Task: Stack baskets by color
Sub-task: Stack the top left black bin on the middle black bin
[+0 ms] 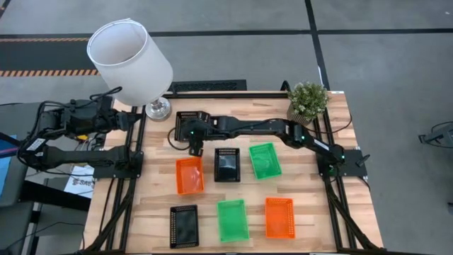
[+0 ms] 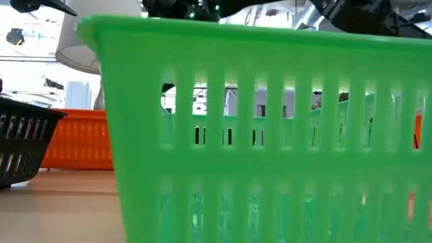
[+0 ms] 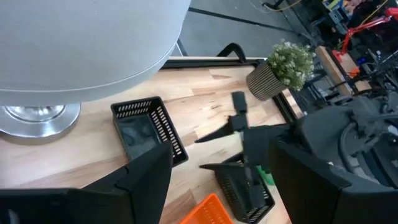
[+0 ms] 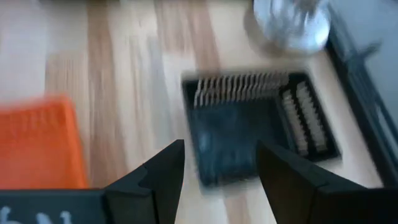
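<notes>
Several baskets rest bottom-down on the wooden table. A black basket (image 1: 185, 117) (image 4: 255, 127) sits far left, near the lamp base. In a middle row are an orange basket (image 1: 190, 175), a black one (image 1: 228, 164) and a green one (image 1: 265, 159). Near the front are a black basket (image 1: 184, 225), a green one (image 1: 232, 219) (image 2: 270, 135) and an orange one (image 1: 279, 217). My right gripper (image 1: 192, 139) (image 4: 221, 171) hangs open just on the near side of the far black basket, touching nothing. My left gripper (image 3: 224, 186) is open, above the table's left edge by the lamp.
A white-shaded lamp (image 1: 131, 60) stands at the far left corner, its metal base (image 4: 291, 22) close to the far black basket. A potted plant (image 1: 308, 100) sits at the far right corner. Bare wood lies between the basket rows.
</notes>
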Controlling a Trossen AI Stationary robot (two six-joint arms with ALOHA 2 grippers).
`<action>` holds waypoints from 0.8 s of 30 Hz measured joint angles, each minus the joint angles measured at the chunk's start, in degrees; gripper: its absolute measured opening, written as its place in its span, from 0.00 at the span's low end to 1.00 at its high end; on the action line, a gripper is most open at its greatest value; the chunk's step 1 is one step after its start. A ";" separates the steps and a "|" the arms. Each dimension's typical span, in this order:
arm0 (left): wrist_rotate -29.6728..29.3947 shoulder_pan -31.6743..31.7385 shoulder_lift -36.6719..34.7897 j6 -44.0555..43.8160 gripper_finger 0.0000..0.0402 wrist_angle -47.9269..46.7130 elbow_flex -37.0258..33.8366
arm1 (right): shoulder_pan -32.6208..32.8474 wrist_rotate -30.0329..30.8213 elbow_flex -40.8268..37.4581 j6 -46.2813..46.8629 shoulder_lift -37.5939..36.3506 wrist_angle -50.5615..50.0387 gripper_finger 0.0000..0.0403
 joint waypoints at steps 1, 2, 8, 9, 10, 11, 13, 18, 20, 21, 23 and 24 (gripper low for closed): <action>0.00 0.01 0.00 -0.02 0.63 0.00 0.00 | -0.17 -0.37 0.12 -0.55 0.47 1.12 0.55; 0.00 0.00 0.00 -0.02 0.63 0.00 0.00 | -0.38 -1.18 0.03 -0.88 0.69 0.76 0.55; -0.05 0.00 -0.02 -0.52 0.63 0.05 0.00 | -0.75 -3.67 -0.15 -1.95 4.75 1.46 0.55; -0.12 0.01 -0.02 -0.52 0.63 0.08 0.00 | -0.79 -4.00 -0.13 -1.91 5.17 2.62 0.55; -0.26 0.02 0.00 -0.52 0.63 0.07 0.00 | -0.88 -4.16 -0.15 -1.93 5.27 1.90 0.55; -0.35 0.00 0.00 -0.53 0.63 0.09 0.00 | -0.90 -4.13 -0.19 -1.98 5.32 1.39 0.55; -0.50 0.00 -0.02 -0.58 0.63 0.10 0.00 | -0.92 -4.03 0.07 -2.45 6.42 3.45 0.55; -0.52 0.02 0.00 -1.31 0.63 0.20 0.00 | -0.79 -4.33 -0.24 -2.46 7.86 1.23 0.50; -0.54 0.01 -0.02 -1.50 0.63 0.20 0.00 | -0.84 -4.30 -0.24 -2.50 7.87 -0.84 0.46; -0.64 0.00 -0.02 -1.61 0.63 0.20 0.00 | -0.81 -4.29 -0.24 -2.48 7.90 -1.04 0.43; -0.71 0.00 0.00 -2.13 0.63 0.20 0.00 | -0.67 -3.96 -0.24 -2.34 7.91 -1.85 0.38; -0.72 0.00 -0.02 -2.27 0.63 0.20 0.00 | -0.52 -3.79 -0.24 -2.37 7.91 -1.88 0.34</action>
